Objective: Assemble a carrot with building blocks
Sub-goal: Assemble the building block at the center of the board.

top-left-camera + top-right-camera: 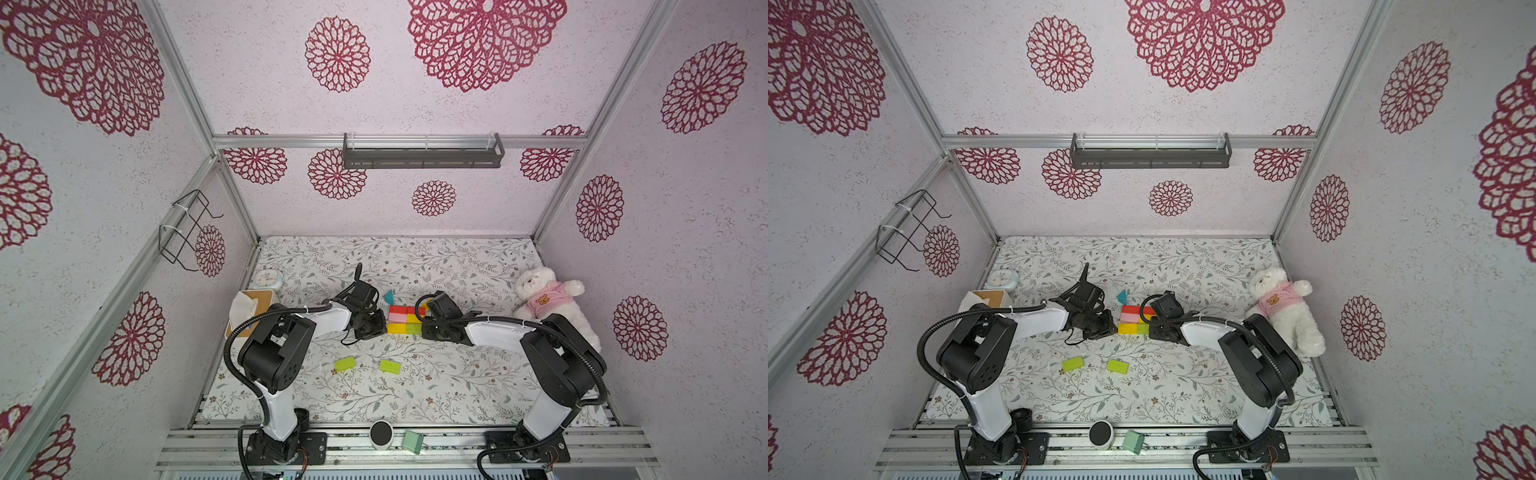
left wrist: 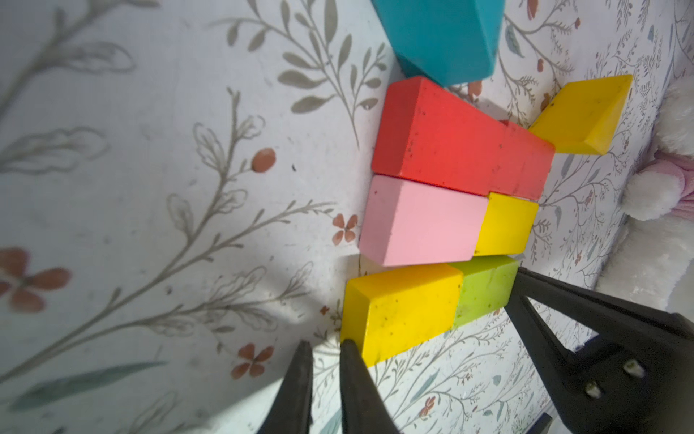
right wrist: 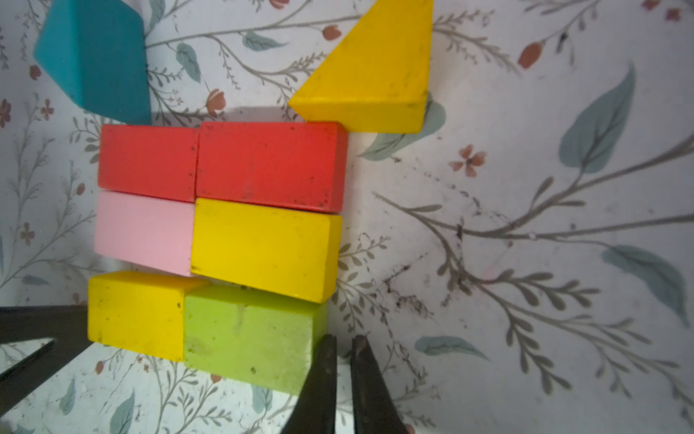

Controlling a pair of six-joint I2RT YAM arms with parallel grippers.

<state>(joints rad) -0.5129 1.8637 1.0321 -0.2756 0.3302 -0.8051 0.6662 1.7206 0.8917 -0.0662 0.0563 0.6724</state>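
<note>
Right now the carrot (image 1: 405,320) lies flat in the middle of the desk (image 1: 457,386), between my two arms. It has a row of two reds, then pink and yellow, then yellow and lime green, with all three rows touching. The teal triangle (image 3: 94,60) and the yellow triangle (image 3: 375,75) sit at the far edge of the red row. I cannot tell whether either one quite touches it.

My left claw (image 2: 326,344) is clenched and empty, its tip against the yellow end of the nearest row. My right claw (image 3: 344,340) is also clenched and empty, against the lime-green end of that row.

Two loose lime-green blocks (image 1: 345,364) (image 1: 390,366) wait nearer the arm bases, well apart from the figure.

The blocks look rigid, light and glossy, so I expect them to slide on the desk cover rather than tip. I would take each loose one across its two long sides at mid-length, coming straight down. An off-centre pinch on that slick paint could let the block twist. Nothing locks the rows together, so a careless set-down could shove the neighbouring blocks.
</note>
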